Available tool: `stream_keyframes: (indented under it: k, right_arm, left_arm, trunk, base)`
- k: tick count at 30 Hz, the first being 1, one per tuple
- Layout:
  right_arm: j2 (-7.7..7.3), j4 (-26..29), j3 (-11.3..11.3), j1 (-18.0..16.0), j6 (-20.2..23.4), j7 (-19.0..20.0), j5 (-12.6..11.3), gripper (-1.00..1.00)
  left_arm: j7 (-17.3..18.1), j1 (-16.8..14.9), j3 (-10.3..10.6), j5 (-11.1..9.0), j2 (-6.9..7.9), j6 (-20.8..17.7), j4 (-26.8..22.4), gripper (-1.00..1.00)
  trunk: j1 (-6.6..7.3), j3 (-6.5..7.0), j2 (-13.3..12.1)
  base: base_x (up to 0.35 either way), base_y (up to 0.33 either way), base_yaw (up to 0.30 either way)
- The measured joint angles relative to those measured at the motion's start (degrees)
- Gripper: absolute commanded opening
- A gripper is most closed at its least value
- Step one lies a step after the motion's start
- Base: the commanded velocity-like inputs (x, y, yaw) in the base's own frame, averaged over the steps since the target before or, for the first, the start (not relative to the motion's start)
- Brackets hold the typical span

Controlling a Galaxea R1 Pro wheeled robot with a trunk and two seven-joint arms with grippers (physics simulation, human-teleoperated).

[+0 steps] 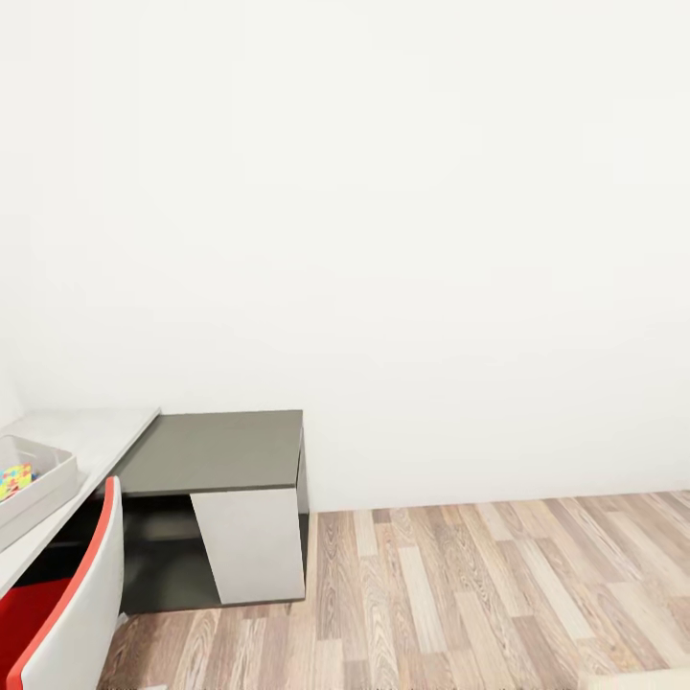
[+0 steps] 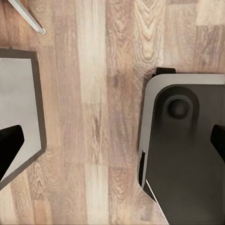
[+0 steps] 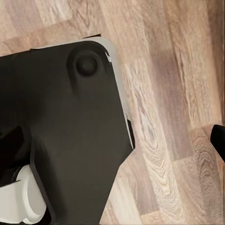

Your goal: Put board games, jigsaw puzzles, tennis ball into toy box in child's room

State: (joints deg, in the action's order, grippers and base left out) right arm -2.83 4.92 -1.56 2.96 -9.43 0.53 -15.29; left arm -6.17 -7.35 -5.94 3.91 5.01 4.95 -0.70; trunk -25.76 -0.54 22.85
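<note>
Toy box (image 1: 48,471), a shallow light-grey bin with flared sides, sits on the pale bench (image 1: 101,433) at the far left edge of the head view, and a jigsaw puzzle (image 1: 15,479) with a yellow, green, pink and blue mosaic lies inside it. Just beside the bench stands a lower dark-grey-topped cabinet (image 1: 225,450) with a white slanted front panel, set against the white wall (image 1: 402,240). A red and white chair (image 1: 72,613) shows at the lower left corner, in front of the bench. Wood-plank floor (image 1: 498,594) spreads to the right. Left end effector (image 2: 112,140) hangs released over the floor, its 2 dark fingertips (image 2: 9,145) wide apart at the picture edges. Right end effector (image 3: 117,140) is likewise spread wide above the robot's dark base (image 3: 65,122).
</note>
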Motion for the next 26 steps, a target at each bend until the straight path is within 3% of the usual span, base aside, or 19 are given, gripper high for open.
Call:
stream_keyframes:
  k: [6,17,26]
  right_arm:
    - [-0.58,0.0,0.0,0.0,0.0,-0.4,0.1,1.00]
    - [0.23,0.0,-0.2,0.0,0.0,-0.4,0.1,1.00]
    - [-0.18,0.1,0.0,0.0,0.0,-0.4,0.2,1.00]
  left_arm:
    - [0.0,0.0,-0.2,0.1,-0.03,0.1,-0.1,1.00]
    - [0.0,0.0,-0.5,-0.1,-0.08,0.1,-0.3,1.00]
    - [0.0,0.0,-0.5,0.0,-0.05,0.1,-0.3,1.00]
  trunk:
    - [0.00,-0.11,0.0]
    - [0.00,-0.13,0.0]
    - [0.00,-0.13,0.0]
  base:
    - [0.000,0.000,0.000]
    - [0.000,0.000,0.000]
    - [0.000,0.000,0.000]
